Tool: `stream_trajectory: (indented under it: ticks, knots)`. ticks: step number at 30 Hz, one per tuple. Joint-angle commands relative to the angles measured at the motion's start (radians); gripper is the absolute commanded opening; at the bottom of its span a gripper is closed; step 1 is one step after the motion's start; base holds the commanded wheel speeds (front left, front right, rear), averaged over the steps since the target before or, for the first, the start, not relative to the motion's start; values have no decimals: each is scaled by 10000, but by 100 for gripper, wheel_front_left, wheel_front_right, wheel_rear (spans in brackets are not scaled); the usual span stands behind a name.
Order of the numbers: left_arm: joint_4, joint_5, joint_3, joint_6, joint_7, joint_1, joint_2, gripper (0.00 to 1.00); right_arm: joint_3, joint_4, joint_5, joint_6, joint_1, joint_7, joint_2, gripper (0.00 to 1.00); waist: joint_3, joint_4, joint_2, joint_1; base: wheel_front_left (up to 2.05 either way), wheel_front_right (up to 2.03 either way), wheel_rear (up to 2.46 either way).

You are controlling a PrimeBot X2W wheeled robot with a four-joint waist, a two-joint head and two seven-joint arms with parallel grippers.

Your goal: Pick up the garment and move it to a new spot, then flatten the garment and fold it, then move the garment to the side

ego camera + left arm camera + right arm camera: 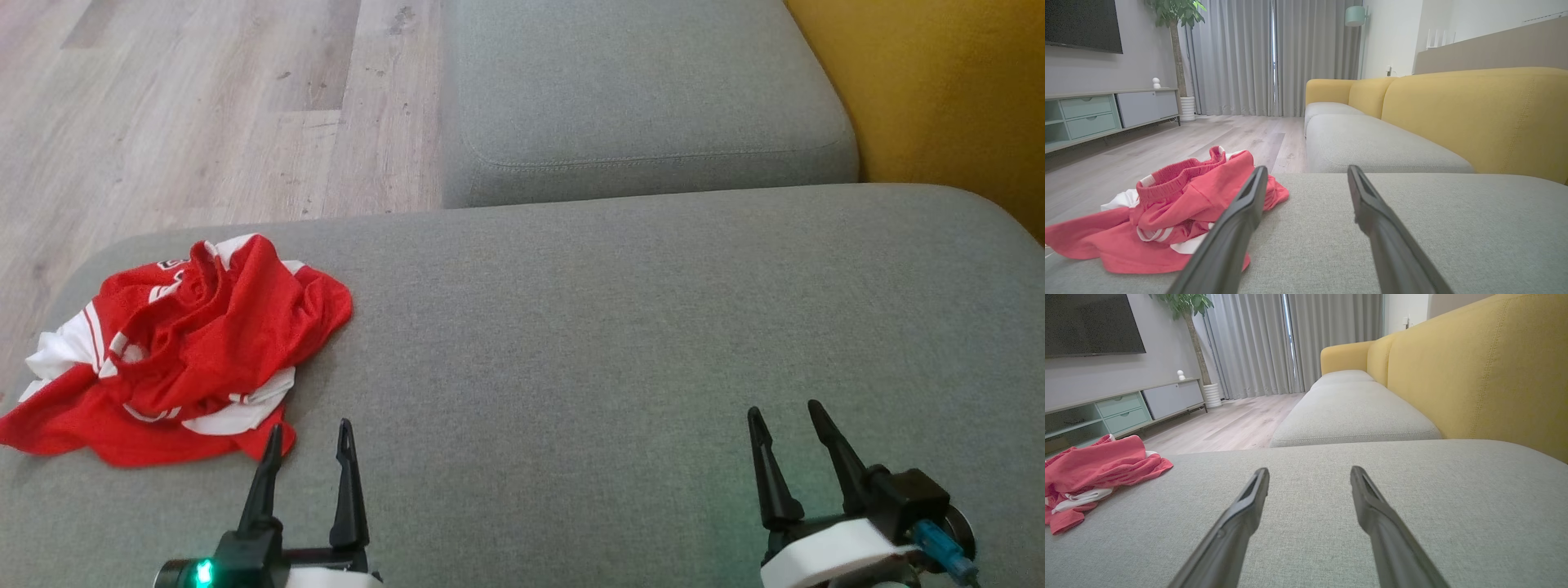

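The red garment (175,351) lies crumpled at the cushion's (612,343) left edge. The left gripper (310,427), jaws apart, sits just beside it, perhaps touching; the right gripper (784,408), likewise apart, is nearer the cushion's right.

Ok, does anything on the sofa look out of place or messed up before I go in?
Only the red and white garment: it lies crumpled in a heap near the left edge of the grey cushion, not flat. No tear or spill shows. The left end effector and right end effector are open, holding nothing.
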Motion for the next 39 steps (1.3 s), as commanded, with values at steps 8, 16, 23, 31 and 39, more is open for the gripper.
stream_trajectory:
  ticks: [8,16,23,31,39]
  knots:
    - [-146,-183,264,30,-95,-485,-50,100,199,-226,42,77,-349,-113,-95,100,-22,10,0,1,0,0,0]
    - [-14,-183,196,12,-95,-447,-50,100,261,-195,40,77,-281,-113,-95,100,-107,31,0,1,0,0,0]
    - [189,-414,197,-9,-95,-371,-50,100,308,-169,-2,77,-188,-113,-95,100,-150,248,0,1,0,0,0]
    - [389,-300,333,-48,-95,-353,-50,100,460,-212,32,77,-103,-113,-95,100,-34,1275,0,1,0,0,0]
    - [252,-157,643,8,-95,-240,-51,100,660,-282,146,77,-223,-113,-95,100,36,2515,0,1,0,0,0]
